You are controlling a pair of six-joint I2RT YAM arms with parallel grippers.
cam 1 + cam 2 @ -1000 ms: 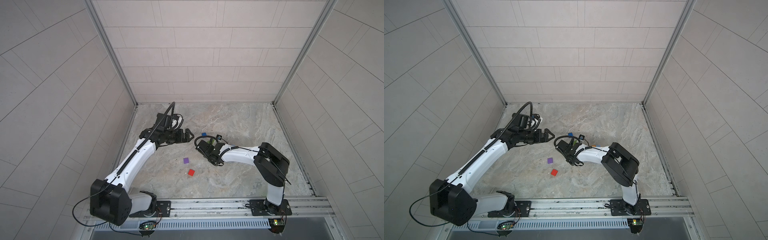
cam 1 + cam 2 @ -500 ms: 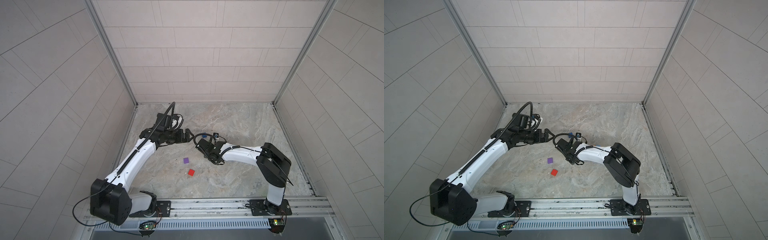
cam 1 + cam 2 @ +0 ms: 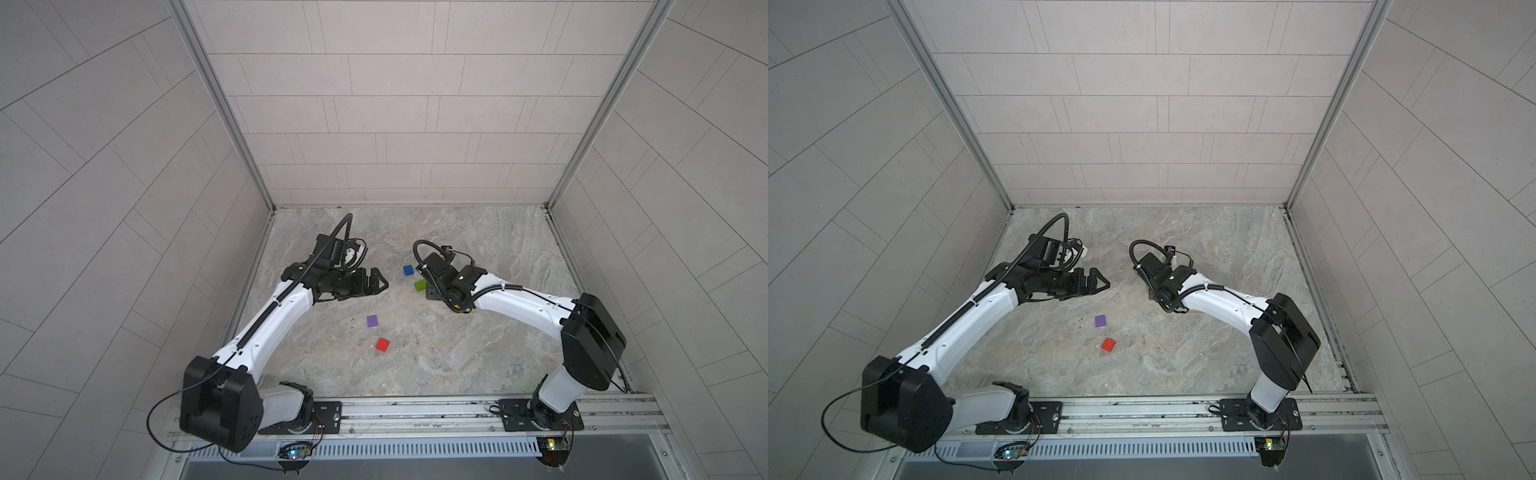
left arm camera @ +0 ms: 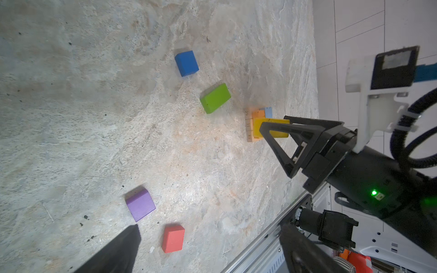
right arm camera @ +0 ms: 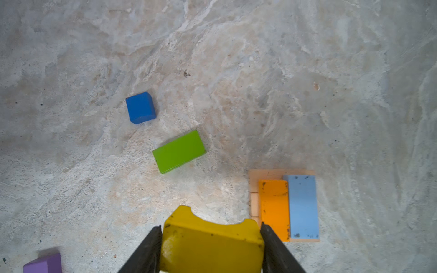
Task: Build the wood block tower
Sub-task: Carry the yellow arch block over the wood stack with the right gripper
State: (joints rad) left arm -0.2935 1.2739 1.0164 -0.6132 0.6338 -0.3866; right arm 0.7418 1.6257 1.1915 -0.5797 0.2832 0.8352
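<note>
Fingers point(image 5: 146, 253) on one yellow bar point(image 5: 210, 245)

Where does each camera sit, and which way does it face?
Top views: high over the front rail, facing down at the table; both arms show.
Left wrist: on its arm, facing across at the right gripper holding the yellow block; own fingers show.
Right wrist: facing down; own fingers clamp that block.
Shared: both wrist views show the green block.

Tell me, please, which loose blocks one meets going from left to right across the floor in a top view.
In a top view: purple cube → red cube → dark-blue cube → green bar.
</note>
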